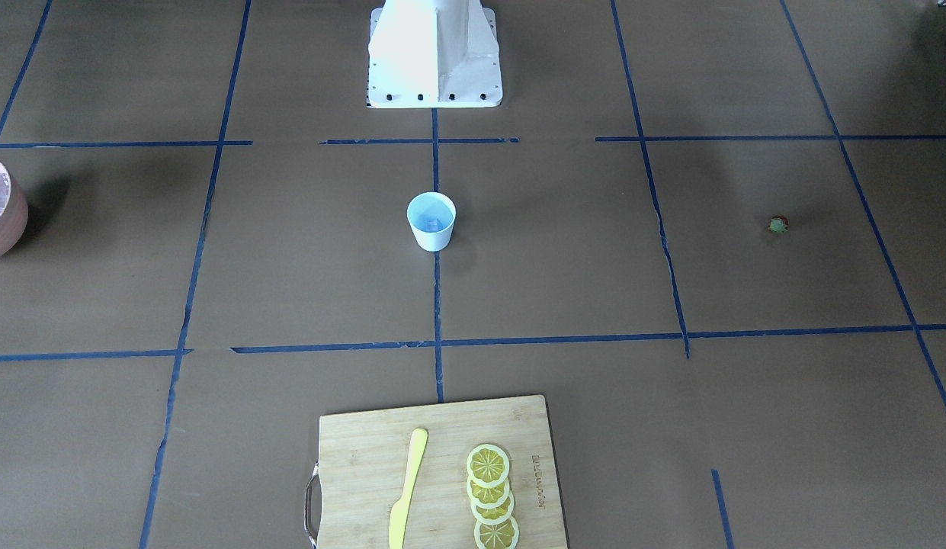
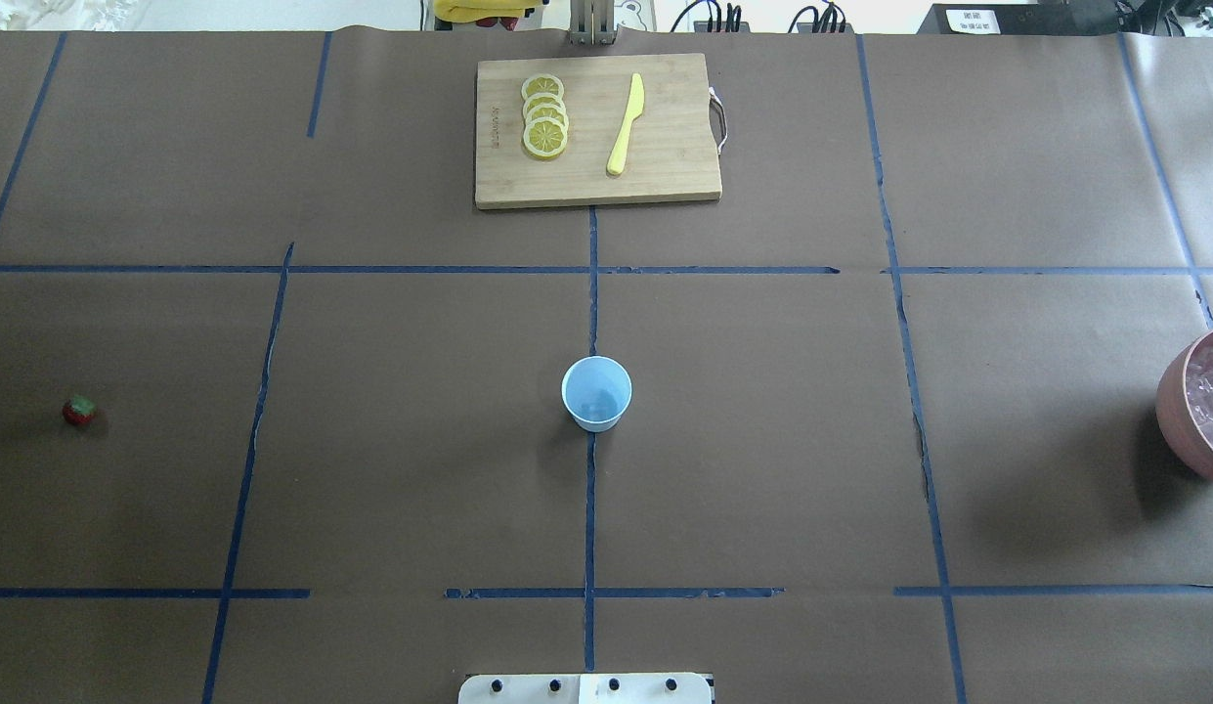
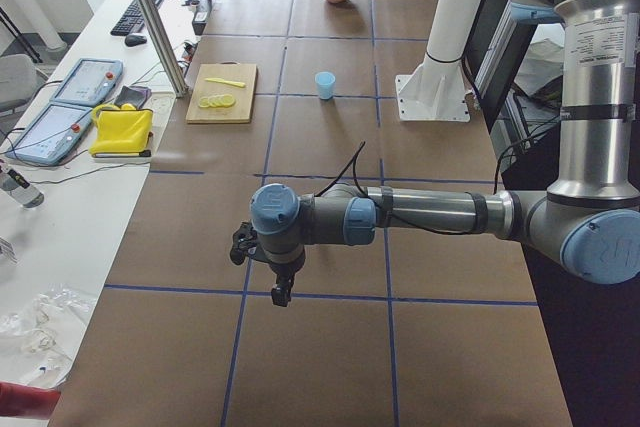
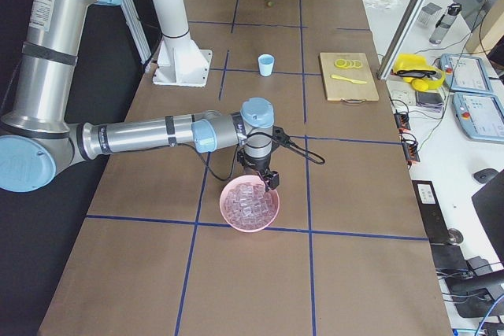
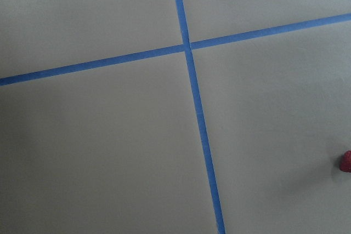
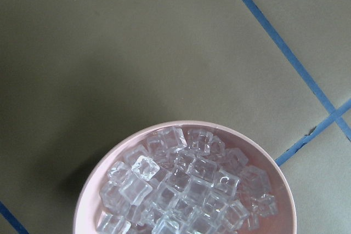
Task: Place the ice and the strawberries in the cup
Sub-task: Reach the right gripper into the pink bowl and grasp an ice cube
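The pale blue cup (image 2: 596, 393) stands upright at the table's middle, also in the front view (image 1: 431, 221); a small pale cube shape shows at its bottom. The tiny red strawberry (image 2: 78, 411) lies far out on my left side and peeks in at the left wrist view's right edge (image 5: 345, 161). Ice cubes (image 6: 181, 184) fill a pink bowl (image 4: 250, 229) on my far right. My left gripper (image 3: 281, 297) hangs well above the table. My right gripper (image 4: 272, 184) hangs just over the bowl's far rim. I cannot tell whether either is open.
A wooden cutting board (image 2: 665, 166) at the far middle edge carries lemon slices (image 2: 545, 117) and a yellow knife (image 2: 626, 125). The robot's white base (image 1: 434, 53) stands at the near edge. Blue tape lines grid the brown table.
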